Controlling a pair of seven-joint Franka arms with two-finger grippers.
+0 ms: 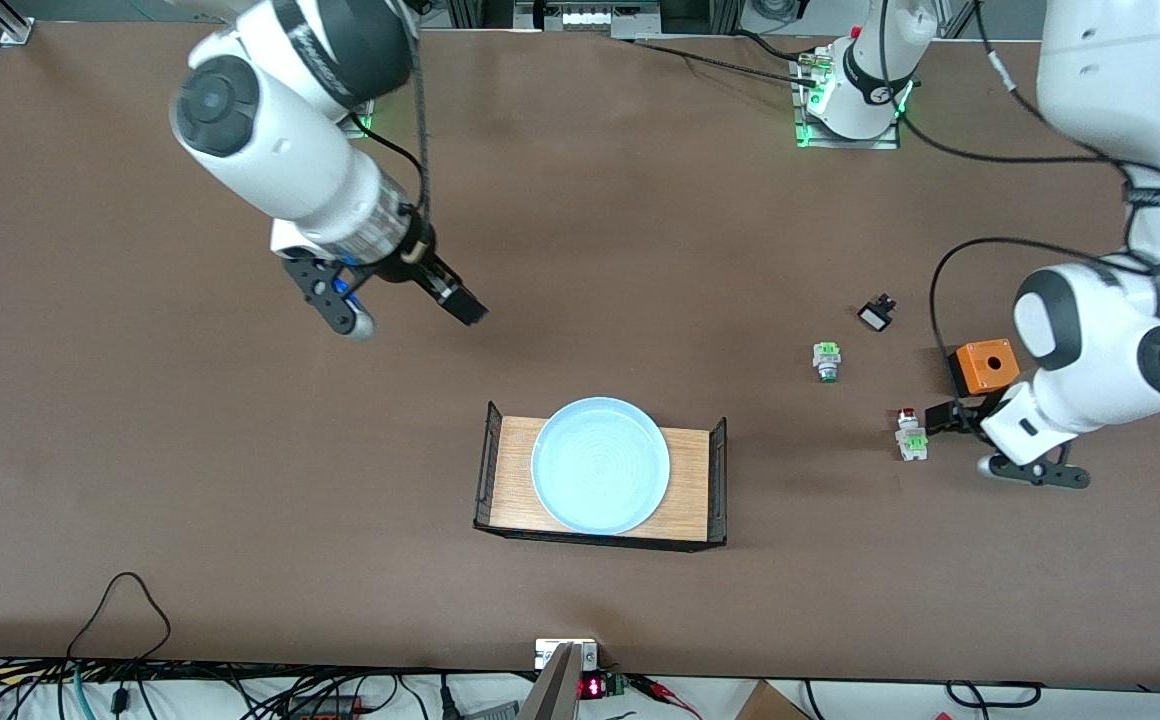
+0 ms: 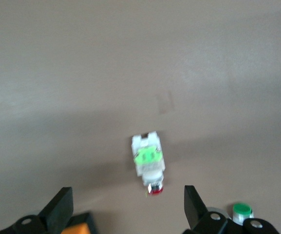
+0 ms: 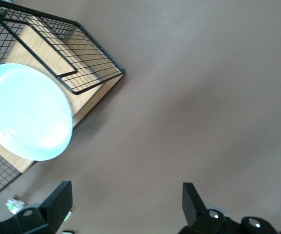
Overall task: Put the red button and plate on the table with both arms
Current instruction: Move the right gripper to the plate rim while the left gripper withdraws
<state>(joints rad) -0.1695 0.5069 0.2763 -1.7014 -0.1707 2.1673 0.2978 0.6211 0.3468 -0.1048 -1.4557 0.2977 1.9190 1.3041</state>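
Plate [image 1: 601, 465] lies in the wooden tray [image 1: 692, 483] (wire ends black).

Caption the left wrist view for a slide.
Open left gripper over the red button lying free on the table.

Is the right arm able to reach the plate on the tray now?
Probably yes: the right claw hangs open over bare table, and nothing covers the plate on the tray.
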